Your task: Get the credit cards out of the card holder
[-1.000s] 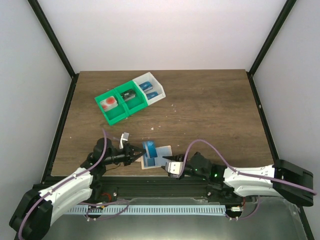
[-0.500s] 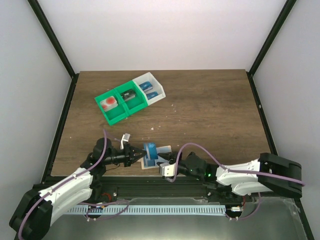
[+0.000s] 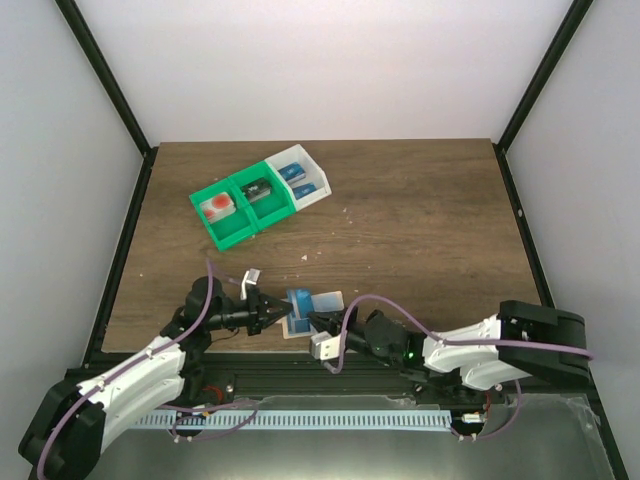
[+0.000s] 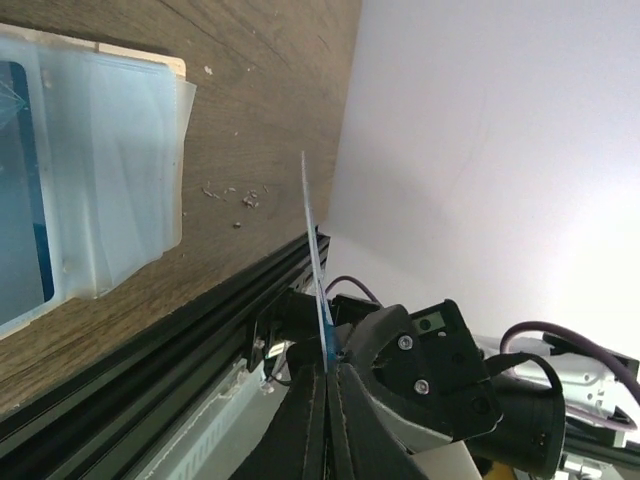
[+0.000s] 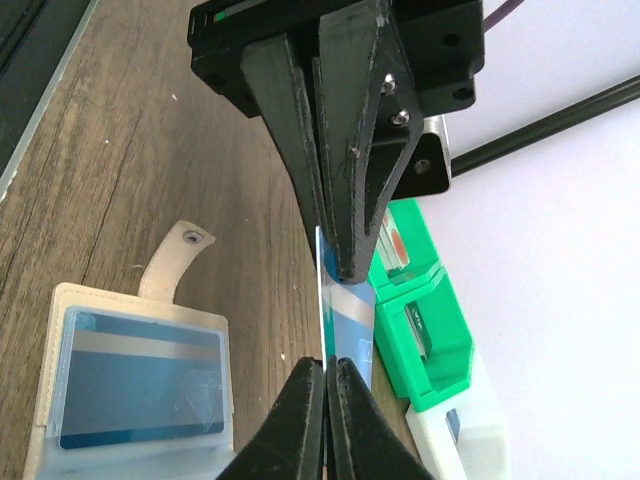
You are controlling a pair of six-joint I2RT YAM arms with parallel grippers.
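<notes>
Pinching upright credit card (image 5: 348, 322) in left tool (image 5: 345, 272) by counter's (image 5: 120, 150) near edge; facing right tool (image 5: 325, 368), narrow astride it, grip unclear.

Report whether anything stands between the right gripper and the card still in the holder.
Nothing lies on the table between them. But the right gripper has its jaws shut on a second card, pinched from the far end by the left gripper, and the stored card sits under the holder's clear pocket.

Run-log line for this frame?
left gripper: shut on credit card | right gripper: shut on same card | card holder: open on table, second card inside
</notes>
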